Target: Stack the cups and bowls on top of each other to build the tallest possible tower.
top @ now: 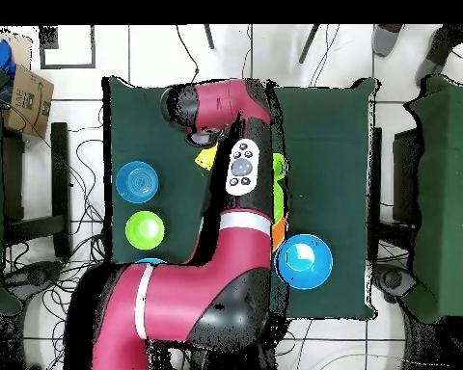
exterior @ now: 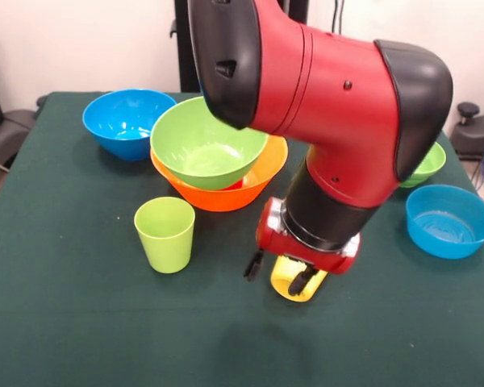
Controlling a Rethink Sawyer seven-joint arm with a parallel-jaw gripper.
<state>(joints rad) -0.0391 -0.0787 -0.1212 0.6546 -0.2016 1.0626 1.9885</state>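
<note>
The robot's gripper (exterior: pixel 280 274) straddles a yellow cup (exterior: pixel 297 280) lying on its side on the table (exterior: pixel 64 322), its fingers not clearly closed on it, apparently to carry it to the green bowl (exterior: pixel 206 145) nested in the orange bowl (exterior: pixel 262 173).

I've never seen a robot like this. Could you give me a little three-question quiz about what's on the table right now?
1. True or false: the large lime green bowl sits inside the orange bowl.
2. What colour is the cup at the gripper?
3. The lime green cup stands: A) inside a bowl, B) upright on the green cloth, C) tipped over.

Key: 1 true. 2 yellow. 3 B.
</note>
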